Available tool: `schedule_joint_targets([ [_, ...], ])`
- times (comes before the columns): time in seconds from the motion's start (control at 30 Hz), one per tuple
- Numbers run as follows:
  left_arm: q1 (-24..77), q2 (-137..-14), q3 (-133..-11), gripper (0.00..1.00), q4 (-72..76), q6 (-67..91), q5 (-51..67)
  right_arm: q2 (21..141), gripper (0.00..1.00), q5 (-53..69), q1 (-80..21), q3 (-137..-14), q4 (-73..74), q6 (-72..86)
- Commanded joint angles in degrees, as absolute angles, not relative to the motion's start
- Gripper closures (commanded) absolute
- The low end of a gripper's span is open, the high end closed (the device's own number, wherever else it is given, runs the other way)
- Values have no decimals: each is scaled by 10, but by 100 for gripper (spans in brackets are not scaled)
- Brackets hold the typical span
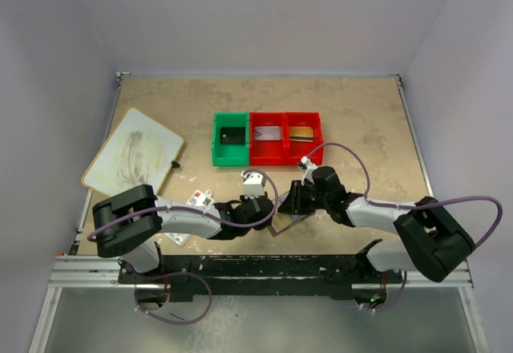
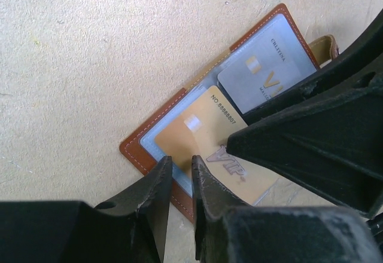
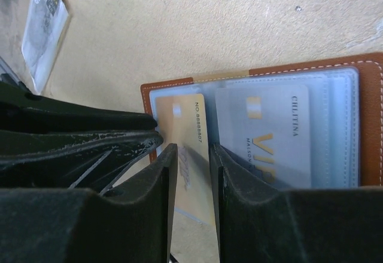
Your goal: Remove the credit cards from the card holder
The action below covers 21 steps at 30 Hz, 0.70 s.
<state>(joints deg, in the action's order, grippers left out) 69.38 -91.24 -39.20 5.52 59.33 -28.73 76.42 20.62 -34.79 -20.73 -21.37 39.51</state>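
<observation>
Card holder [image 1: 285, 224] lies open and flat on the table [image 1: 361, 120], near edge, right between both arms. Brown leather outside, clear pockets face up.

Two cards visible:
- gold card [image 2: 200, 128] still lies in its pocket, VIP print readable
- silver card [image 3: 269, 125] sits fully inside the neighbouring pocket

Left gripper [image 2: 181, 166]: jaws down to a narrow slit, tips at the holder's near leather edge, beside the gold card. The edge shows in the slit, but I can't tell whether it's actually clamped or just straddled.

Right gripper [image 3: 192, 152]: jaws partly apart, with part of the gold card showing in the gap. From the left wrist view one finger lies over the card's face. Real pinch or not: can't tell (card face is visible between the fingers, contact points are not).

The two grippers are nearly touching over the holder.

Further back: a green bin [image 1: 216, 148] and two red bins [image 1: 286, 156] in a row, each with a flat item inside. Whiteboard [image 1: 132, 156] far left, a small printed packet [image 1: 199, 199] by the left arm.
</observation>
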Motion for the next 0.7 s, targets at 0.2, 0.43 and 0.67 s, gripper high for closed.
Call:
schedule_joint_targets([
  [0.2, 691, -918, -370, 84, 66, 612, -285, 743, 76, 267, -330, -189, -253, 408],
  [0.43, 691, -913, -375, 85, 49, 608, -292, 741, 84, 278, -309, -188, -254, 410],
  [0.67, 690, -917, -376, 87, 42, 605, -292, 743, 83, 286, -298, -188, -256, 406],
])
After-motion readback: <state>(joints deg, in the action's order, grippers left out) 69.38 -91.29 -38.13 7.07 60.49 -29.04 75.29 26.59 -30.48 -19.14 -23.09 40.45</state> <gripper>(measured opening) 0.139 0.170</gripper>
